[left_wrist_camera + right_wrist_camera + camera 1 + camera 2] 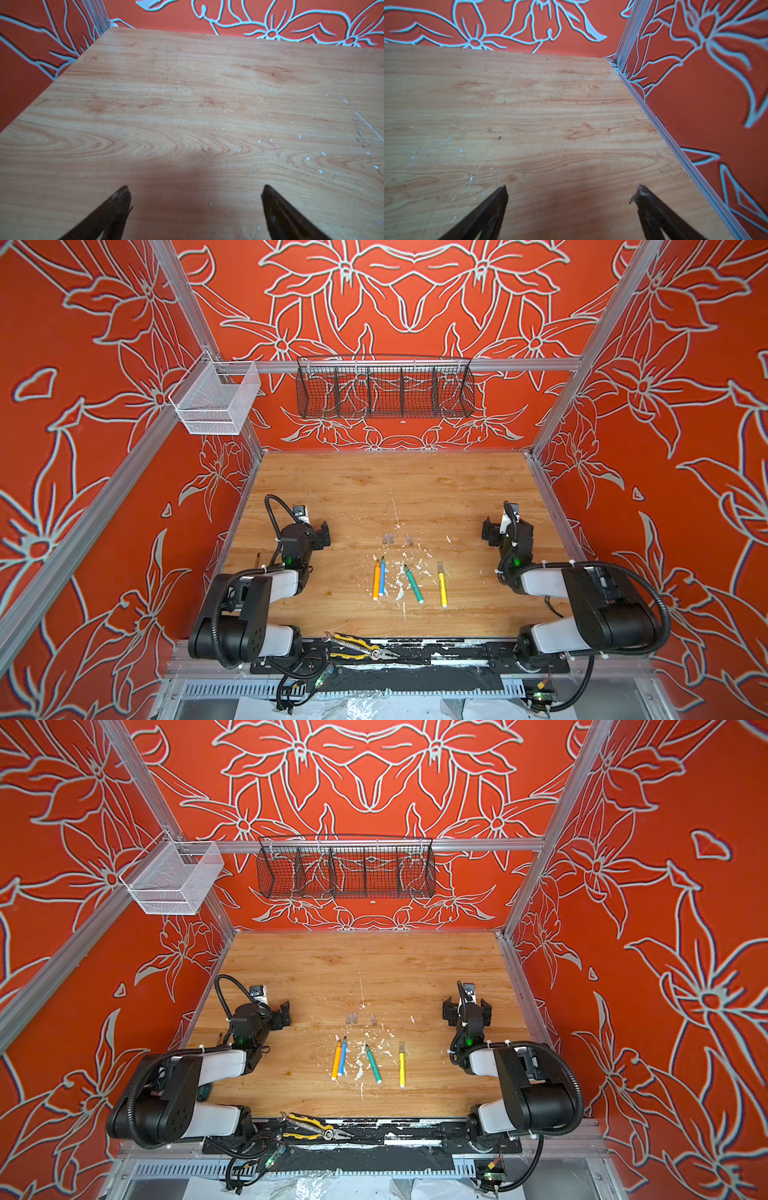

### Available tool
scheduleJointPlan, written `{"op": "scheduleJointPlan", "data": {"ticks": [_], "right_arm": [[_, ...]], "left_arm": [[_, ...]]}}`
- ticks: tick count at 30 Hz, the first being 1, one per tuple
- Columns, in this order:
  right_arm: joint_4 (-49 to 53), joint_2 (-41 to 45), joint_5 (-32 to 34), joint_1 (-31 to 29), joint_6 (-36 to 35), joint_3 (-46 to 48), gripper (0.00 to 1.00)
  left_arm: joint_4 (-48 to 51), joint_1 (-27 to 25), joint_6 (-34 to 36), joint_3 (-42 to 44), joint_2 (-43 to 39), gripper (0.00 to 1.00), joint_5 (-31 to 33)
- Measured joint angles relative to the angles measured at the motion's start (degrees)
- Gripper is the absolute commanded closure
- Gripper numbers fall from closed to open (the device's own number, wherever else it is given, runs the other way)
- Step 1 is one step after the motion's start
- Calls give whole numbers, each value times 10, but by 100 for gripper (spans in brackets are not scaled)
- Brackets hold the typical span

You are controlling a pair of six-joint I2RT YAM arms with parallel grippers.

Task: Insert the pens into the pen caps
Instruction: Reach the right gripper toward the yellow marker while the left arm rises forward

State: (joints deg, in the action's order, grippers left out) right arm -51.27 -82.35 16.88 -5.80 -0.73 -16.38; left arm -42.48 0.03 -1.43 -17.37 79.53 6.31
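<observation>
1. Wooden table (pixel 374 481) fills the floor of a box with red flower walls.
2. A long black wire basket (pixel 384 391) hangs on the back wall. A smaller white mesh basket (pixel 216 400) hangs on the left rail.
3. The left gripper (pixel 194 191) sits over the left side of the table. Its jaws are spread wide, with only bare wood between them.
4. The right gripper (pixel 572 191) sits over the right side. Its jaws are wide apart too, and it holds nothing.
5. Yellow-and-black pliers (pixel 359 647) lie on the black strip at the front edge.
6. The orange pen (pixel 376 580) and blue pen (pixel 382 576) lie close side by side in the middle of the table. The green pen (pixel 414 585) lies tilted to their right, and the yellow pen (pixel 442 585) lies farther right. All are well apart from both grippers.
7. The clear pen caps (pixel 389 537) lie just behind the pens, nearer the back wall.
8. Tiny white flecks (pixel 400 593) are scattered around the pens.
</observation>
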Motion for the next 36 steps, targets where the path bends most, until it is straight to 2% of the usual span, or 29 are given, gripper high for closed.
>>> {"op": "scheduleJointPlan", "data": {"ticks": [8,12,14,18,23,26,30,33,36], "right_arm": [[3,9,-19,-3,-4,2,3],[0,19,-26,-6,-6,2,3],[3,22,-28,-7,-7,3,3],[104,82,-37,-11,-14,-24,3],[217,151,-54,-18,-13,-97,3],[311,192,-68,-23,6,-142,3],[438,228,-103,-40,46,-204,3],[525,239,-122,-84,73,-242,3],[614,237,-129,-167,97,-270,5]], "left_arm": [[17,-5,9,-8,-5,3,-4],[59,-28,12,-22,-34,3,34],[81,-50,14,-44,-36,3,73],[128,-99,17,-85,-36,3,141],[227,-124,-2,-146,-34,3,217],[307,-132,-33,-202,-29,3,251],[422,-135,-95,-280,-20,3,265],[513,-136,-143,-339,-13,3,262],[594,-145,-170,-393,-8,3,250]]}}
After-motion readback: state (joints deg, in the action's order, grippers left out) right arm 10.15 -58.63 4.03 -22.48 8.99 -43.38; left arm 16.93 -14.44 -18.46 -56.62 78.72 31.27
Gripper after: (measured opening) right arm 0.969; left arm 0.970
